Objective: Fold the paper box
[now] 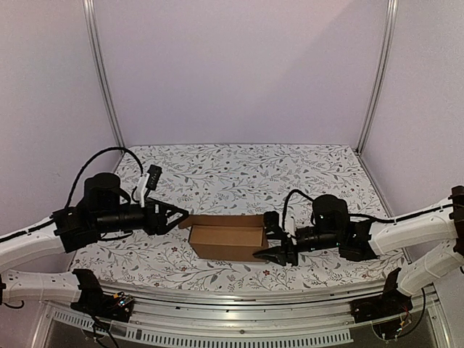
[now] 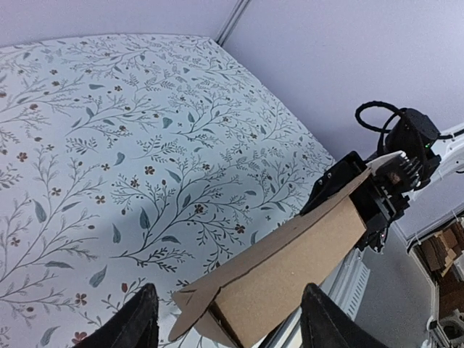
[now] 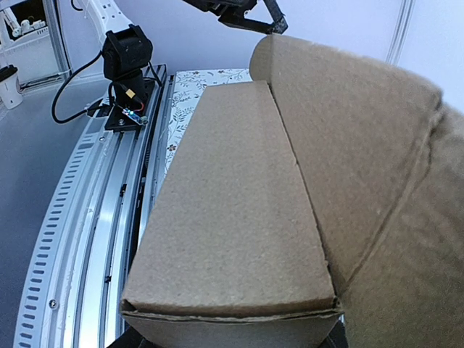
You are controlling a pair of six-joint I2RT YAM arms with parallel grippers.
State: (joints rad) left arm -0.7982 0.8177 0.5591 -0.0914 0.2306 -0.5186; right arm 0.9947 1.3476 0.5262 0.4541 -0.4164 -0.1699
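Note:
The paper box [image 1: 226, 239] is a small brown cardboard box with its top open, held up over the table's front middle. A flap sticks out at its left end [image 2: 190, 313]. My left gripper [image 1: 181, 219] is open at that left end; in the left wrist view [image 2: 232, 330] the box [image 2: 290, 272] lies between and just ahead of the two spread fingers. My right gripper [image 1: 272, 239] is at the box's right end, its jaws holding it. In the right wrist view the box [image 3: 239, 210] fills the middle and right of the frame and only bits of the fingers show at the bottom edge.
The floral table cover [image 1: 239, 174] runs back to the white walls. A metal rail [image 1: 239, 304] lines the near edge, with the arm bases [image 1: 101, 297] mounted on it. The right arm [image 2: 406, 145] shows beyond the box in the left wrist view.

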